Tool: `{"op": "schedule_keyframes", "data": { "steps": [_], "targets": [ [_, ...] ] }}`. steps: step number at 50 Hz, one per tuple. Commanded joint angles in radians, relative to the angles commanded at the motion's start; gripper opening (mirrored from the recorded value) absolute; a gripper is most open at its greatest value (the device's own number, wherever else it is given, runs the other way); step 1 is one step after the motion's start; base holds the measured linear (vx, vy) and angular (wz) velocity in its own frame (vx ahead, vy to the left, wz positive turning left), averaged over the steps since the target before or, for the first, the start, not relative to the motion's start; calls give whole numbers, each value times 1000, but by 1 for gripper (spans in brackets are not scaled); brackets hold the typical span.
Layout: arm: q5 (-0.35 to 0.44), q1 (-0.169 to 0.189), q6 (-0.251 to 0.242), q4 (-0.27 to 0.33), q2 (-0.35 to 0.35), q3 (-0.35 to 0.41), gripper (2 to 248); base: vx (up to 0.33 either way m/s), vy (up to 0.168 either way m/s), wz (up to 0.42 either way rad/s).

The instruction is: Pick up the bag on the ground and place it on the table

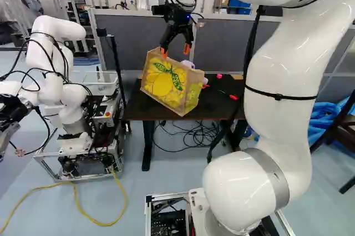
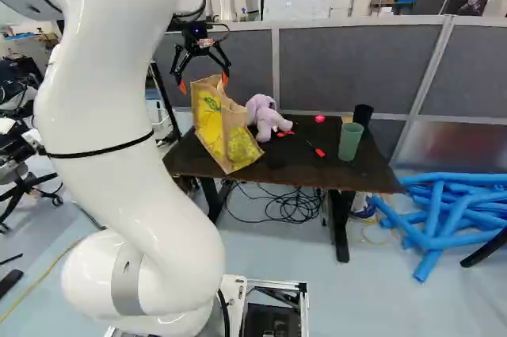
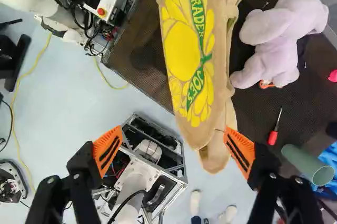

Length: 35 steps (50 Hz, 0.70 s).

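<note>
Okay, so the gripper (image 2: pixel 203 82) is spread wide with nothing pinched. The bag (image 2: pixel 218 127) is seen tilted by the front edge of the table (image 2: pixel 301 158), though whether it's fully supported there can't be told.

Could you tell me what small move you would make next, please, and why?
I would probably ease the pincer a little forward over the table before backing away. The bag looks tilted at the table's near edge, so it may not be secure. The pincer's fingers are wide open, with one tip close beside the bag, so pulling back now might catch it.
</note>
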<state>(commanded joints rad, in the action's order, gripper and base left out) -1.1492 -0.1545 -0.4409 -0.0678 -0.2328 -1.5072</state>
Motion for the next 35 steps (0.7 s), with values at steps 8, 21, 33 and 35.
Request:
{"op": "schedule_keyframes", "data": {
  "steps": [8,21,33,35],
  "targets": [
    [0,0,0,0,0,0,247,-118,-2,5],
    [0,0,0,0,0,0,247,-122,-2,3],
    [0,0,0,0,0,0,247,-124,-4,4],
    [0,0,0,0,0,0,247,-123,-1,9]
  ]
}}
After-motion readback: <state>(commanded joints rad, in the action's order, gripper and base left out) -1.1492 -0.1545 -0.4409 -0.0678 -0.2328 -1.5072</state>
